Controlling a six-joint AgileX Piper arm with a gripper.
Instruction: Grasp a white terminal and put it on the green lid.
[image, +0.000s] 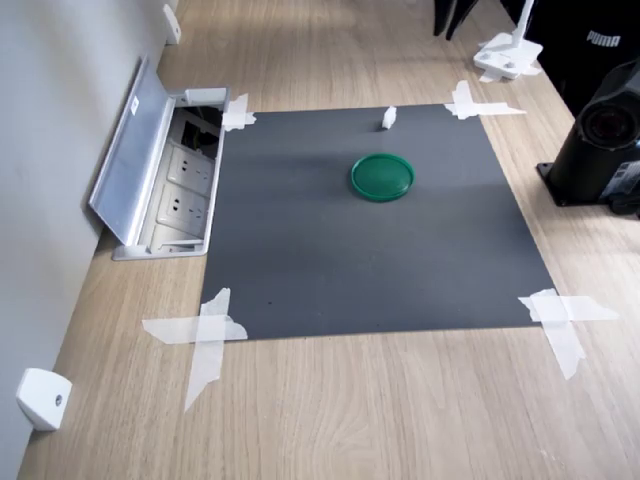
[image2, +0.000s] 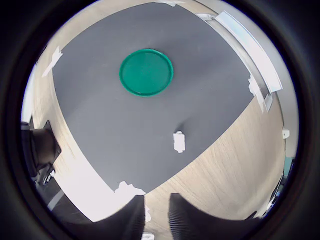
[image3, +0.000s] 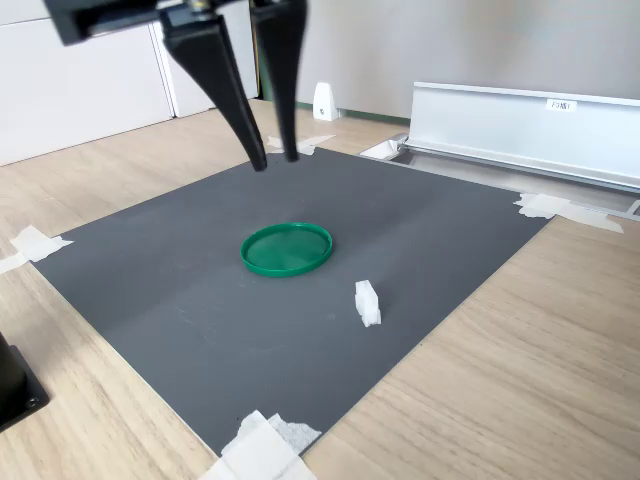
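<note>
White terminal (image3: 367, 302) near green lid (image3: 287, 249), apart.

We read one word only: "PUMA" in white letters on a black bag (image: 600, 45) at the far right corner of the first exterior view. Small white stickers sit on the raised metal lid of the floor socket box (image: 133, 150), one seen in the first exterior view at (image: 134, 105) and again in the second exterior view at (image3: 561, 104), but their print is too small for us to make out.
</note>
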